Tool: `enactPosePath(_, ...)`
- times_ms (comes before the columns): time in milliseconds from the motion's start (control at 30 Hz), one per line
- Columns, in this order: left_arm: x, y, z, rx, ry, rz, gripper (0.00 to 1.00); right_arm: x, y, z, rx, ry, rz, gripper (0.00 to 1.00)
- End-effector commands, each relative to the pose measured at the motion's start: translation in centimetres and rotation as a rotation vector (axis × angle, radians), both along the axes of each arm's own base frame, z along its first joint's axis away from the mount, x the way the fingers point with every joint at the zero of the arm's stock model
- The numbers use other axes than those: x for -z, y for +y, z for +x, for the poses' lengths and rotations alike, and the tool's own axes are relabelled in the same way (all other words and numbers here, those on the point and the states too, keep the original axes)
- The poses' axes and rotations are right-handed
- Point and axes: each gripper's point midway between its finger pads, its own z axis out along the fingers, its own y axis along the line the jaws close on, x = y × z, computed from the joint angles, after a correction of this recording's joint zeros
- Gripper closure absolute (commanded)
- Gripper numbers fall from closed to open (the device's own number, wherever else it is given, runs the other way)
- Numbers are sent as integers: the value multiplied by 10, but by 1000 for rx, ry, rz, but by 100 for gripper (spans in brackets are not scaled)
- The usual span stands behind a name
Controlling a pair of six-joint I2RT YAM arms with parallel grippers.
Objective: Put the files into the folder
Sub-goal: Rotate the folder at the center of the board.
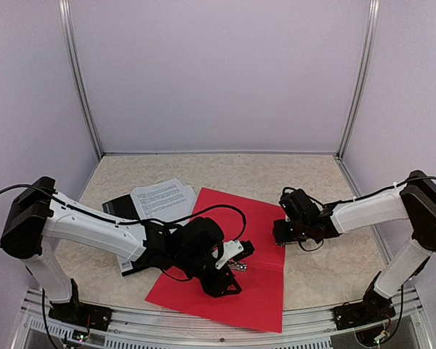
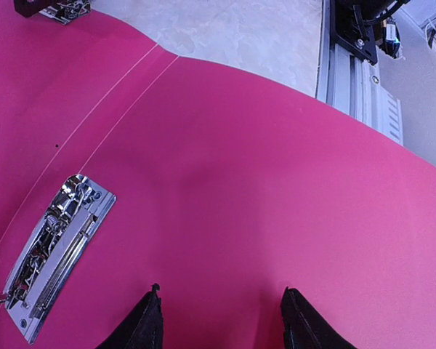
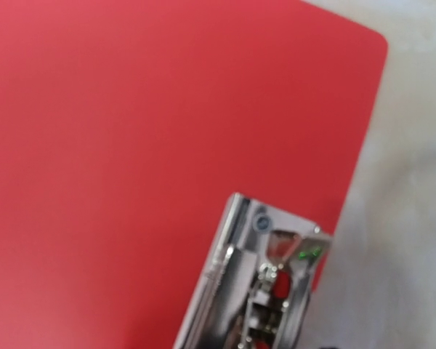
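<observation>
The red folder (image 1: 258, 218) lies open on the table, its crease running across the middle. The files (image 1: 162, 198), white printed sheets, lie outside it to the far left. My left gripper (image 1: 229, 285) hovers over the folder's near half (image 2: 261, 182). It (image 2: 221, 305) is open, with only bare cover between its fingers. A metal clip (image 2: 54, 251) sits by the crease just beyond the gripper. My right gripper (image 1: 280, 234) is at the folder's right edge, above a second metal clip (image 3: 254, 283) on the red cover (image 3: 131, 131). Its fingers stay out of the right wrist view.
A black board or cover (image 1: 120, 207) lies under the sheets, to the left of the folder. The metal rail (image 2: 356, 80) runs along the table's near edge. Pale walls close the table in on three sides.
</observation>
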Motion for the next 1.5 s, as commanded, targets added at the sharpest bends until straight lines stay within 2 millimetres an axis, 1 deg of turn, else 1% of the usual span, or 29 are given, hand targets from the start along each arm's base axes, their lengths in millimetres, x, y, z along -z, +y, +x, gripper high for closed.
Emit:
enactPosePath(0, 2, -2, 4, -1, -21, 14, 47, 12, -2, 1, 5, 17, 13, 46)
enactPosePath(100, 1, -2, 6, -8, -27, 14, 47, 20, 0, 1, -3, 33, 16, 53)
enactPosePath(233, -4, -1, 12, -26, -46, 9, 47, 23, -3, 5, -18, 43, -2, 62)
enactPosePath(300, -9, 0, 19, -53, -58, 0, 46, 23, -8, 9, -26, 49, -21, 67)
enactPosePath(367, -18, 3, 28, -91, -66, -17, 44, 20, -14, 14, -39, 55, -46, 74)
enactPosePath(433, -28, 7, 39, -138, -66, -47, 41, 15, -19, 21, -66, 61, -78, 80)
enactPosePath(533, -52, 16, 58, -221, -77, -122, 33, 7, -26, 32, -115, 83, -100, 87)
enactPosePath(567, -64, 20, 65, -254, -80, -156, 31, 4, -30, 36, -136, 83, -110, 88)
enactPosePath(633, -79, 30, 78, -308, -81, -204, 28, -3, -39, 44, -153, 79, -122, 92)
enactPosePath(667, -83, 37, 83, -337, -84, -211, 27, -5, -40, 47, -174, 78, -121, 93)
enactPosePath(700, -97, 40, 89, -355, -103, -257, 26, -7, -43, 50, -183, 83, -121, 94)
enactPosePath(733, -104, 43, 91, -356, -112, -273, 26, -9, -43, 52, -192, 86, -123, 96)
enactPosePath(833, -106, 46, 87, -306, -125, -271, 27, -13, -35, 53, -218, 89, -96, 98)
enactPosePath(900, -92, 44, 77, -261, -88, -235, 28, -18, -30, 52, -224, 81, -57, 98)
enactPosePath(933, -87, 43, 70, -232, -60, -227, 29, -21, -27, 50, -229, 75, -33, 98)
enactPosePath(1000, -77, 39, 57, -186, -19, -211, 30, -34, -25, 47, -227, 45, 6, 96)
enactPosePath(1067, -70, 36, 42, -131, 21, -196, 31, -51, -25, 42, -216, 18, 41, 90)
enactPosePath(1133, -71, 34, 22, -57, 56, -205, 31, -68, -26, 36, -201, -5, 78, 83)
enactPosePath(1233, -78, 31, -7, 55, 94, -227, 30, -90, -30, 23, -151, -22, 152, 66)
enactPosePath(1300, -78, 27, -17, 93, 85, -215, 30, -94, -33, 10, -116, -1, 202, 54)
enactPosePath(1333, -78, 24, -20, 105, 76, -204, 30, -91, -34, 1, -102, 23, 227, 41)
enactPosePath(1367, -74, 21, -22, 113, 69, -187, 30, -89, -35, -8, -89, 41, 255, 30)
enactPosePath(1400, -72, 19, -23, 120, 54, -177, 30, -86, -36, -19, -81, 60, 284, 24)
enactPosePath(1467, -67, 15, -26, 130, 34, -157, 30, -80, -40, -40, -40, 91, 343, 19)
